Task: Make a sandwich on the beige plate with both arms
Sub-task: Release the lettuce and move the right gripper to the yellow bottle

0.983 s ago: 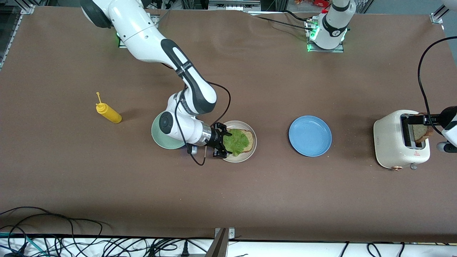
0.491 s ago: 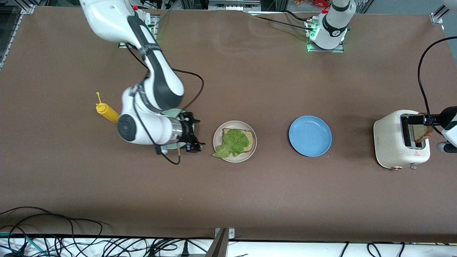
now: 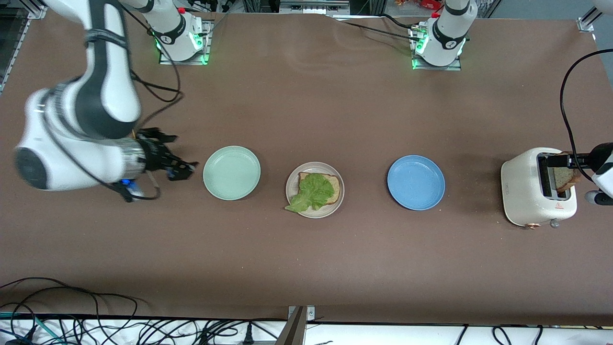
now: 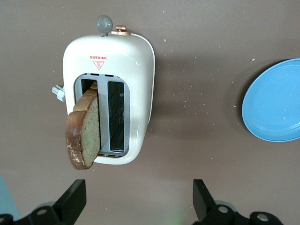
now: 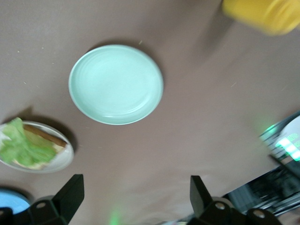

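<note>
The beige plate (image 3: 291, 181) sits mid-table between two other plates. On it lies one slice of brown bread (image 3: 334, 184) with a ruffled lettuce leaf (image 3: 313, 192) on top, hanging over the rim. A second bread slice (image 4: 84, 131) stands tilted in a slot of the white toaster (image 4: 136, 61). My left gripper (image 4: 139, 202) hangs open and empty over the toaster's end (image 3: 562, 162). My right gripper (image 3: 181, 155) is open and empty in the air, beside the mint plate toward the right arm's end. The right wrist view shows its jaws (image 5: 136, 197) wide, with plate (image 5: 68, 158) and lettuce (image 5: 23, 145) in view.
A pale mint-green plate (image 3: 232, 172) lies beside the beige plate toward the right arm's end, a blue plate (image 3: 415, 182) toward the left arm's end. The toaster (image 3: 527, 187) stands at the left arm's end. A yellow bottle (image 5: 262, 14) shows in the right wrist view only.
My right arm has drawn back from the beige plate, past the mint plate toward its own end, leaving the lettuce on the bread. The left arm has not moved.
</note>
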Action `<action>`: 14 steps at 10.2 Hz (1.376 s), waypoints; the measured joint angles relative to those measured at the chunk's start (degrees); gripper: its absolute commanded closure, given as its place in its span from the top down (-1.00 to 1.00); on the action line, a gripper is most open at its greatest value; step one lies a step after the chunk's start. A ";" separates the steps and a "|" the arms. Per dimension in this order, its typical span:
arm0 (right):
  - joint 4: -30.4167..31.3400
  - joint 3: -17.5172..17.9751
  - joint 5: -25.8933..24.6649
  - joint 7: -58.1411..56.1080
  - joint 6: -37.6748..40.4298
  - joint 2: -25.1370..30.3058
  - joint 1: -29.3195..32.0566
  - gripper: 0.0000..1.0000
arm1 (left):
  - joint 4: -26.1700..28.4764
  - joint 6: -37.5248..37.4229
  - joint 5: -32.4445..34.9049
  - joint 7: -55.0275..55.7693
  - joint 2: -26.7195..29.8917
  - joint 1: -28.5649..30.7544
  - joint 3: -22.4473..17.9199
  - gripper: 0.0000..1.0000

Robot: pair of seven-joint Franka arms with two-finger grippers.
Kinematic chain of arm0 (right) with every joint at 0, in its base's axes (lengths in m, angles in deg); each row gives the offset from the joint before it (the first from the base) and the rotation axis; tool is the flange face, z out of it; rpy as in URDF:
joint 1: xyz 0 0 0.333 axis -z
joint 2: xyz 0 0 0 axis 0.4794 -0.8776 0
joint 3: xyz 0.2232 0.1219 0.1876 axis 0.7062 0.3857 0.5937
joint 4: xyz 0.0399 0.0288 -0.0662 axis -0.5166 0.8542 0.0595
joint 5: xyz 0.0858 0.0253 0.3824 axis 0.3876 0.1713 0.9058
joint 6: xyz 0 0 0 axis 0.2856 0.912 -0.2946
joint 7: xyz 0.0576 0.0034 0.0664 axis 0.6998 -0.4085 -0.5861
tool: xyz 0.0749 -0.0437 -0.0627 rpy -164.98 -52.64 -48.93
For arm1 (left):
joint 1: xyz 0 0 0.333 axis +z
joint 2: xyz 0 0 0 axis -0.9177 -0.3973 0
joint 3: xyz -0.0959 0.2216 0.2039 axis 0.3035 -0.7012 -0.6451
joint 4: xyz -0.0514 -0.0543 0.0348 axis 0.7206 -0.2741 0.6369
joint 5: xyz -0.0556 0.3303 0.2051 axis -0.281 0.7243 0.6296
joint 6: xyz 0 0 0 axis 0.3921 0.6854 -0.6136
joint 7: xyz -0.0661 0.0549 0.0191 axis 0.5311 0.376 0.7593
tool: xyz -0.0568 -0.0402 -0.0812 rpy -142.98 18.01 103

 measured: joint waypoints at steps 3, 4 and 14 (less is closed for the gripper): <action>1.95 -12.49 -0.03 -33.04 5.30 0.70 0.32 1.00 | 0.02 0.00 0.00 0.00 -0.02 -0.02 0.01 1.00; 3.39 -15.41 -0.03 -43.95 5.18 0.66 0.39 1.00 | 0.03 0.00 0.00 0.00 -0.02 -0.02 0.01 1.00; 28.16 -25.84 27.88 -143.39 -4.15 -4.98 10.84 1.00 | 0.06 0.00 0.00 0.00 -0.03 -0.05 0.02 1.00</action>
